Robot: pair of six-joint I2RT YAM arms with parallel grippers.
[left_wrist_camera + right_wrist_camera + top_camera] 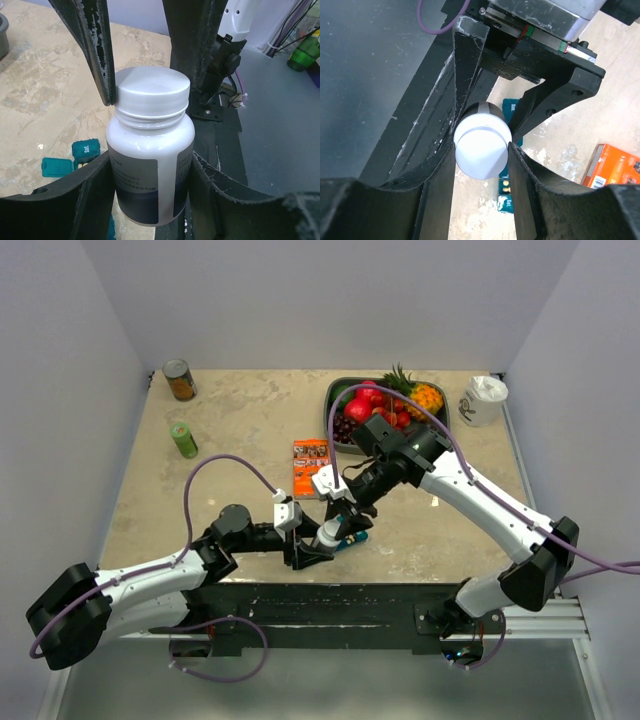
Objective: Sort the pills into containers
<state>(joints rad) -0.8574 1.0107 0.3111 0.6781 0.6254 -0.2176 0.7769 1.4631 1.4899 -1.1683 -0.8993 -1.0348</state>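
While the left gripper point(150, 167) holds the white pill bottle point(150, 150) by its body, jaws half-wide, the right gripper point(482, 146) sits pinched on the screw cap point(152, 92), in line with the bottle's axis. The teal pill organiser point(85, 150) lies below, at the table's point(240, 420) near edge; pale pills are visible in it.

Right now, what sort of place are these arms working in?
Probably a robot lab test cell: plain white walls box in the tan table, a metal mounting rail lines its near edge, and a fruit tray and can sit as props.
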